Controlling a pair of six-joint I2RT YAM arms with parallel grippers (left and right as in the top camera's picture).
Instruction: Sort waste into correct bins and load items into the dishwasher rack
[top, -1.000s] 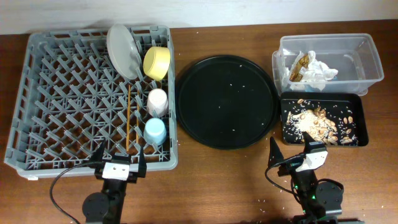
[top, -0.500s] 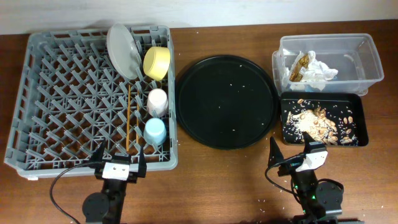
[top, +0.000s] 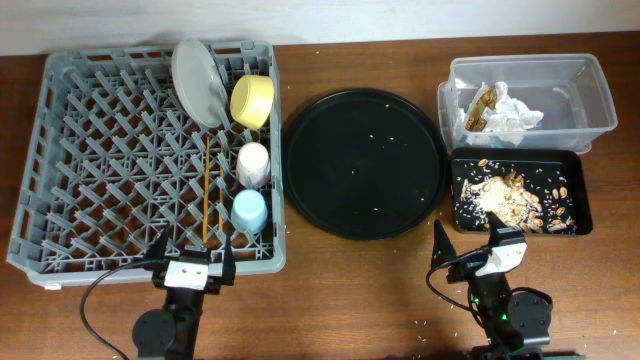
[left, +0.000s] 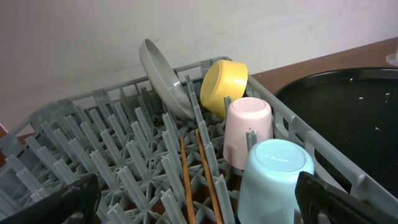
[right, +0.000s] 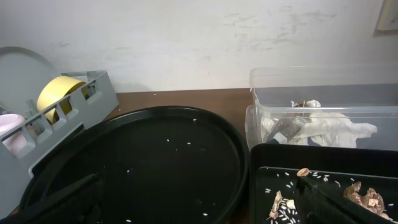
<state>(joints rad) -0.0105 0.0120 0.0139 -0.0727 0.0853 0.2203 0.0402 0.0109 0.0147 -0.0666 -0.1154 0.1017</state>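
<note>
Nothing has moved: left gripper and right gripper stay spread wide, empty, above the table, before the grey rack and the rectangular black tray.

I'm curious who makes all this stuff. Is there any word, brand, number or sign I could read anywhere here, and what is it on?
No text can be read in any view.
Brown snack wrapper in the clear tub: any print is too small and crumpled to read.
Grey rack, pink cup, blue cup, yellow bowl: plain, no marks visible.
</note>
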